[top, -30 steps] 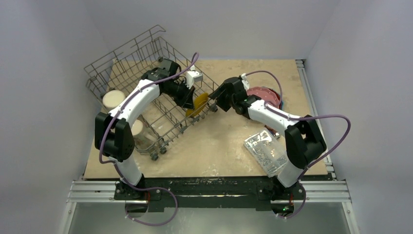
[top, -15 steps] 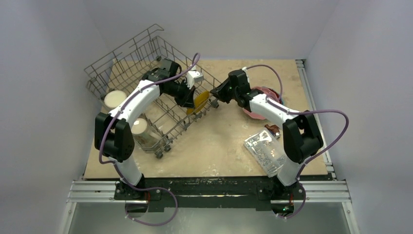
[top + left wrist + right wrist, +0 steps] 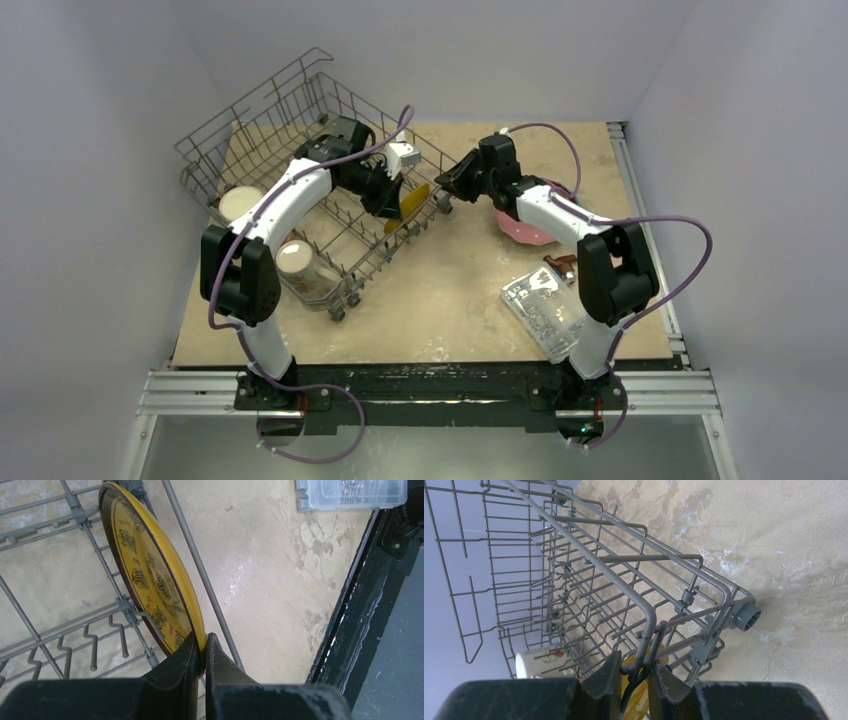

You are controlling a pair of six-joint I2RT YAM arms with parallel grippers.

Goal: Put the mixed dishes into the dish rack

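The grey wire dish rack (image 3: 262,128) stands askew at the left of the table. Inside it my left gripper (image 3: 396,206) is shut on the rim of a small yellow plate (image 3: 150,575) with a dark pattern, held on edge among the tines; the fingertips (image 3: 192,652) pinch its upper edge. My right gripper (image 3: 446,188) is shut on the rack's near rim wire (image 3: 646,625), by a corner wheel (image 3: 744,616). A cream mug (image 3: 240,204) and a clear glass (image 3: 297,258) lie in the rack. A pink plate (image 3: 522,228) lies on the table, partly under my right arm.
A clear plastic box of small metal parts (image 3: 545,312) sits at the front right, with a small reddish-brown object (image 3: 563,265) just behind it. Walls close in on the left, back and right. A metal rail (image 3: 640,180) runs along the table's right edge.
My right gripper closed on the rack's rim wire and drew back toward the far side. The rack shifted slightly, the pink plate shows more, and my left gripper kept its hold on the yellow plate.
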